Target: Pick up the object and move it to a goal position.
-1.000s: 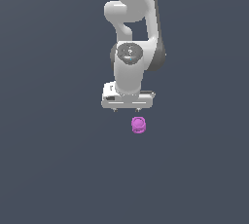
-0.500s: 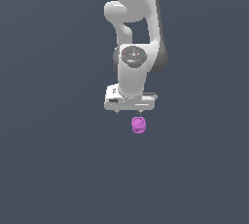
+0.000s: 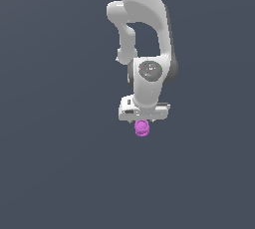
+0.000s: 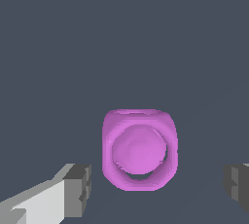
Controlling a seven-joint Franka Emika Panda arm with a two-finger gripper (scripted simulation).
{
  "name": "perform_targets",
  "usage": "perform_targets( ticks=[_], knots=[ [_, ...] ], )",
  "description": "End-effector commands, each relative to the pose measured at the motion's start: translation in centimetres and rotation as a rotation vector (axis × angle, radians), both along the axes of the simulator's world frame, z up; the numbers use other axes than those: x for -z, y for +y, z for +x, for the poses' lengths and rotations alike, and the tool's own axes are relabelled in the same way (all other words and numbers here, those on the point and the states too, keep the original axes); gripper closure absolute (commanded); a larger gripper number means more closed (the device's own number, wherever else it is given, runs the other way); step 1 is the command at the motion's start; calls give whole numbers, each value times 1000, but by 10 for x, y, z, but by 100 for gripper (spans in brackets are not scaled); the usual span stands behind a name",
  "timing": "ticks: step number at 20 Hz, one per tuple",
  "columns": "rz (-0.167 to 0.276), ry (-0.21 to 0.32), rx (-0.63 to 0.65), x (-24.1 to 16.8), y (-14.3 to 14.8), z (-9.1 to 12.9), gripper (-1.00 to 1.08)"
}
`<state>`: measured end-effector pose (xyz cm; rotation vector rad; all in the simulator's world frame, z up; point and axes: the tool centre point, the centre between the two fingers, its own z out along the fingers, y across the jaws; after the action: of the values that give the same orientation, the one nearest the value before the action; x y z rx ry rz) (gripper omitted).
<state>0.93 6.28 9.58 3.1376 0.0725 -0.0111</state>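
The gripper (image 3: pixel 143 122) is spread wide, its fingers (image 4: pixel 78 189) clear of the magenta object (image 4: pixel 139 149) between them, at the arm's 6 o'clock

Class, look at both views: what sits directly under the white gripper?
The magenta object lies under the open gripper, between its fingers without touching. The object's underside is hidden.

Purple object (image 4: pixel 139 150) — between spread pincer (image 4: pixel 158 185) fingers

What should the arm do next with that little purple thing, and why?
Probably close the fingers. In the wrist view the purple object sits between the open gripper's dark fingertips, with gaps on both sides, so nothing grips it yet.
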Motion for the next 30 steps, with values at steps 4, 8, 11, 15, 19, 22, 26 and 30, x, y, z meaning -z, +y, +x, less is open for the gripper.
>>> perform_targets(
  ticks=[4, 8, 11, 15, 19, 22, 26, 30],
  knots=[
    [3, -4, -3, 5, 6, 1, -92],
    [3, -4, -3, 11, 6, 1, -92],
    [3, -5, -3, 24, 6, 1, -92],
    [3, -6, -3, 45, 7, 1, -92],
    [3, -7, -3, 55, 7, 1, -92],
    [3, -7, -3, 56, 7, 2, 108],
    [3, -7, -3, 56, 7, 2, 108],
    [3, -7, -3, 56, 7, 2, 108]
  ],
)
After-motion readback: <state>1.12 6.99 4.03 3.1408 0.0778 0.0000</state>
